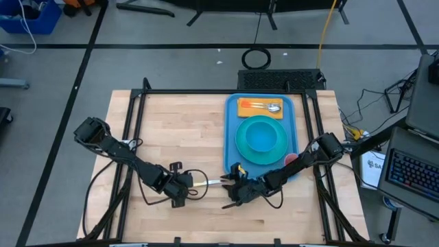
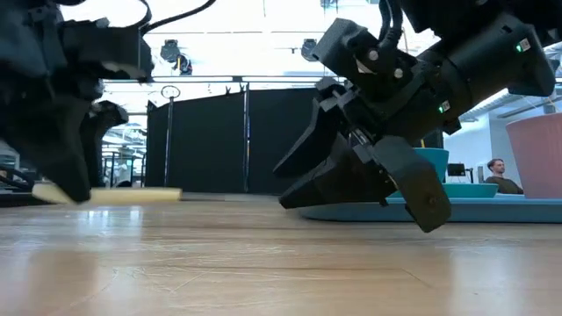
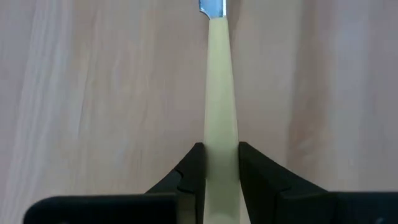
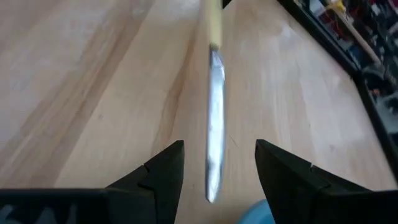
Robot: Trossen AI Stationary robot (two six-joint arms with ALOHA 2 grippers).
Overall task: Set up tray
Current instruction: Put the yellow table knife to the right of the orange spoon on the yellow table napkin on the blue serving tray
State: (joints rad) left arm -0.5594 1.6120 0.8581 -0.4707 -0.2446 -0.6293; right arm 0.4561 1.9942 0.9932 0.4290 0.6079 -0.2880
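Note:
A knife with a cream handle (image 1: 206, 183) and a steel blade (image 4: 214, 137) lies level over the near middle of the wooden table. My left gripper (image 3: 222, 158) is shut on its handle. My right gripper (image 4: 217, 149) is open, its fingers standing on either side of the blade without touching it. The blue tray (image 1: 230, 140) rests flat on the table's right half. It carries a round turquoise plate (image 1: 261, 136), a yellow-orange napkin (image 1: 255, 108) with cutlery on it, and a pink cup (image 2: 536, 154). My left gripper pinches the knife's cream handle (image 3: 221, 127) between its two fingers (image 3: 196, 163). The fingers come down from above, on either side of the handle. The knife points toward the table's right; whether it is lifted clear, I cannot tell.
Bare wood lies on the table's left half (image 1: 178, 130) and along the near edge. The black frame rails (image 1: 137, 123) run along the table's sides. My two grippers face each other closely, just off the tray's near left corner (image 1: 233, 167).

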